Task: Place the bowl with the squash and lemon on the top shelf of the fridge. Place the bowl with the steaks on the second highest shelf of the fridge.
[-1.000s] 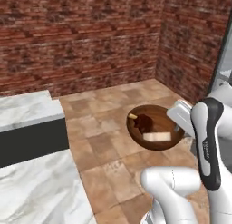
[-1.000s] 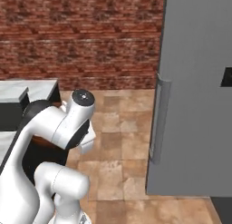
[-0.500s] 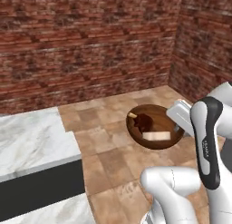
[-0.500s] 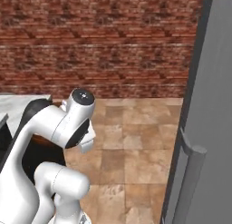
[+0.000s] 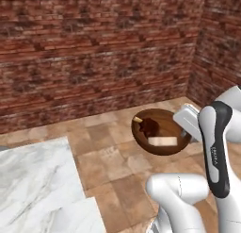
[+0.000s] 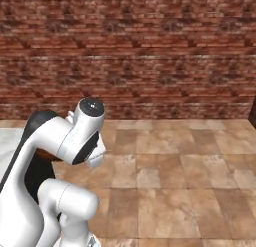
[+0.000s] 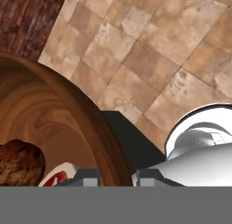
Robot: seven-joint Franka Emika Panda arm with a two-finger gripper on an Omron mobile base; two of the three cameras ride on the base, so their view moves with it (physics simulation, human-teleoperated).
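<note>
Wooden bowl with the steaks [image 5: 161, 137] rides level, mouth upward, above the tiled floor [image 5: 108, 152]. Gripper [image 7: 118, 177] pinches its rim, one finger on each side of the wall. Pale steak [image 5: 163, 141] lies lengthwise across the bowl.

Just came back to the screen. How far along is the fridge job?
Nothing visibly finished. In hand: the pincer grips the rim of the brown bowl, steaks inside, carried above the tiled floor by the brick wall. Left: shelving this bowl; the other bowl's status can't be judged.

bowl with the steaks [image 7: 68, 123] cropped, tool [image 7: 117, 175] fingertips cut off
</note>
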